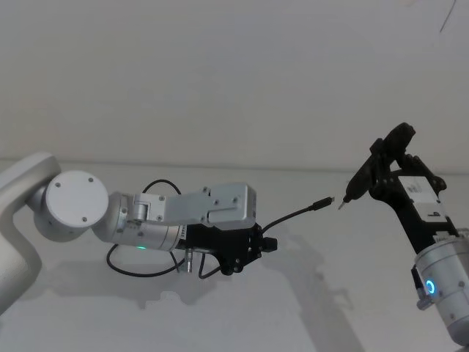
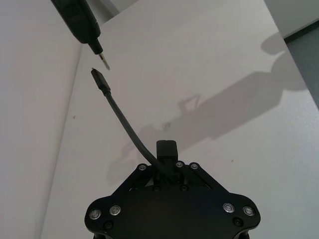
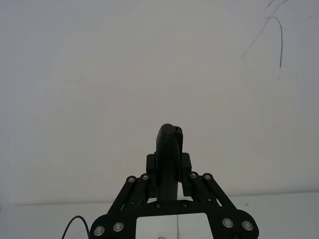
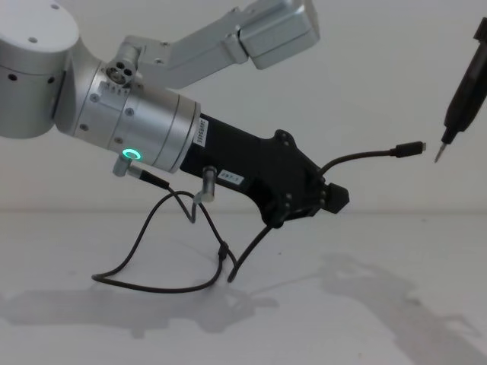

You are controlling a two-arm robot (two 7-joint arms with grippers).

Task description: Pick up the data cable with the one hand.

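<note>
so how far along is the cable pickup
Done: left gripper has its jaws shut on the cable, plug end in the air. In hand: that plug sits just short of the tool tip in the right gripper. Left: the tail seems to touch the table.

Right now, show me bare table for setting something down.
Bare table lies between the left gripper and the right gripper. Crowded: a black wire loops under the left arm, and the data cable nearly meets the tool.
</note>
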